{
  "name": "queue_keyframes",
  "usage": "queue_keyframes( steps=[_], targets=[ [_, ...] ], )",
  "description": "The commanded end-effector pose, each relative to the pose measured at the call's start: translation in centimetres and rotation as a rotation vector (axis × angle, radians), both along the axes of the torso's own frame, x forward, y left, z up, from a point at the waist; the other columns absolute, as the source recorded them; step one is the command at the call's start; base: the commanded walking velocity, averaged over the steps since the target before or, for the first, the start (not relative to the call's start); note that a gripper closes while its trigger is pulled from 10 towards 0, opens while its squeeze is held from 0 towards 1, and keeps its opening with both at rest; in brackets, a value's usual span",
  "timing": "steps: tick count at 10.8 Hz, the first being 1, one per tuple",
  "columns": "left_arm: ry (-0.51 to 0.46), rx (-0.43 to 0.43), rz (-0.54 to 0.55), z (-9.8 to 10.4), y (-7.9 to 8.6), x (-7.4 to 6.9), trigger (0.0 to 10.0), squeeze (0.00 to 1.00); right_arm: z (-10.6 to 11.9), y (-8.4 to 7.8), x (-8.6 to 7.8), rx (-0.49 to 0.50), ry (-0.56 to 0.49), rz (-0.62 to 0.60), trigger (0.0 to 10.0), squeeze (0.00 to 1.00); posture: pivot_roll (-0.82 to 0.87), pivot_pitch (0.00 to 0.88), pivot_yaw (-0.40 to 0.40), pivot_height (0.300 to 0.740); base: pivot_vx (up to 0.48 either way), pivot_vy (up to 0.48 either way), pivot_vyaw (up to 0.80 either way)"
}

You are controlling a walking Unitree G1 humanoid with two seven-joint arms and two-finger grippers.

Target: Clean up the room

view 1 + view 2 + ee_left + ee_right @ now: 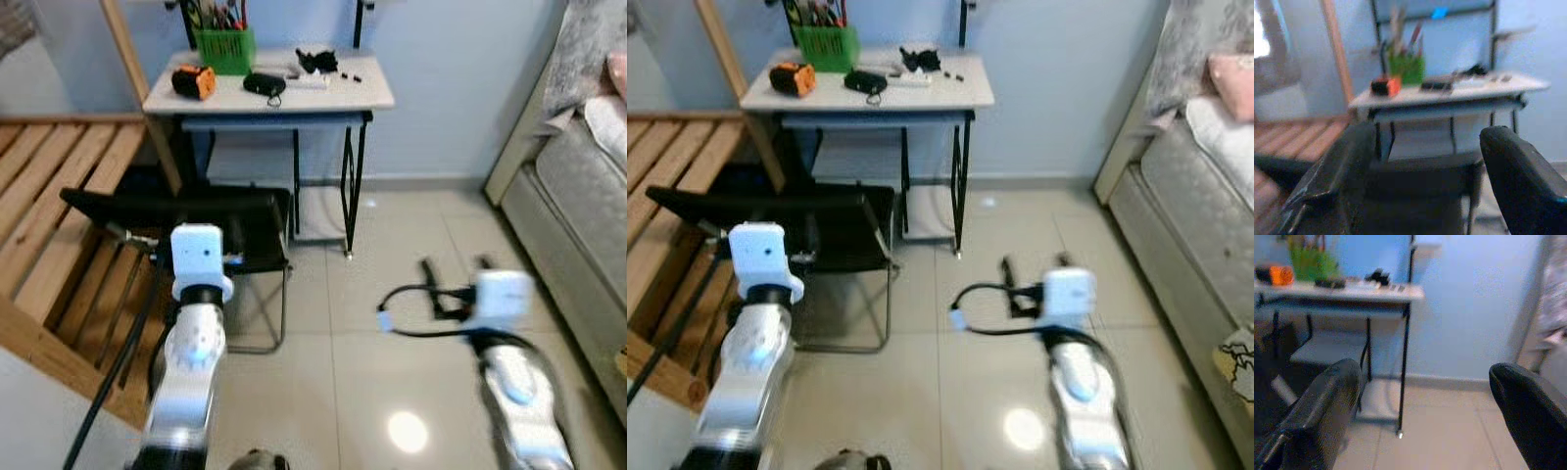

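Two silver robot arms reach forward and slightly down, side by side, held apart at about the same height. The left gripper [1425, 181] has its two black fingers spread wide. The right gripper [1425, 416] also has its fingers [428, 266] spread wide; this arm looks blurred.

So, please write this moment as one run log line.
left gripper: open, raised, empty | right gripper: open, raised, empty | ahead: black chair, white desk | floor: tiled

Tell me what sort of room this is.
Probably a bedroom that doubles as a study: a bed along the robot's right, a small desk with a green pen basket against the wall, and a black chair before it.
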State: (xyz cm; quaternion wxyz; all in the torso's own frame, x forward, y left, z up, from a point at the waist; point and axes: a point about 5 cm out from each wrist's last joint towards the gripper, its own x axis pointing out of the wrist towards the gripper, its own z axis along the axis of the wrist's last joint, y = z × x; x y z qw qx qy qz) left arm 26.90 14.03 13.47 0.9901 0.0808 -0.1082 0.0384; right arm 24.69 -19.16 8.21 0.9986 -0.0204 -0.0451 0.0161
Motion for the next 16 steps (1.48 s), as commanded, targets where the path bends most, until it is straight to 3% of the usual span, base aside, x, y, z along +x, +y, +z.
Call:
queue_keyframes(
  steps=[1, 2, 5, 8, 10, 12, 16],
  targets=[
    [-0.035, 0.035, -0.03, 1.0, -0.5, -0.1, 10.0, 0.0, 0.8, -0.5, 0.0, 0.019, -0.033, -0.024, 10.0, 0.0, -0.08, 0.0, 0.031, 0.74, 0.0, 0.0, 0.0],
    [-0.001, 0.006, -0.001, 1.2, -0.5, -0.4, 10.0, 0.0, 1.6, -1.3, 0.0, 0.014, -0.029, -0.061, 10.0, 0.0, -0.08, 0.0, 0.028, 0.74, 0.0, 0.0, 0.0],
    [-0.017, -0.09, -0.011, 1.7, -0.4, -0.6, 10.0, 0.0, 1.9, 0.2, 0.3, 0.041, -0.035, -0.009, 10.0, 0.0, -0.07, 0.0, 0.026, 0.74, 0.0, 0.0, 0.0],
    [0.055, -0.111, 0.026, 0.8, 0.2, -0.6, 10.0, 0.0, 1.9, 1.6, 0.5, 0.051, -0.014, 0.089, 10.0, 0.0, -0.07, 0.0, 0.025, 0.74, 0.0, 0.0, 0.0],
    [0.147, -0.13, 0.014, -0.6, 0.4, -0.3, 10.0, 0.0, 2.2, 1.3, 0.6, 0.064, -0.034, 0.062, 10.0, 0.0, -0.07, 0.0, 0.027, 0.74, 0.0, 0.0, 0.0],
    [0.159, -0.123, 0.007, -0.7, 0.4, -0.2, 10.0, 0.0, 1.8, 1.1, 0.7, 0.108, -0.004, 0.019, 10.0, 0.0, -0.07, 0.0, 0.033, 0.74, 0.0, 0.0, 0.0],
    [0.163, -0.121, 0.005, -0.7, 0.4, -0.2, 10.0, 0.0, 1.7, 1.1, 0.7, 0.106, 0.003, 0.014, 10.0, 0.0, -0.07, 0.0, 0.033, 0.74, 0.0, 0.0, 0.0]
  ],
)
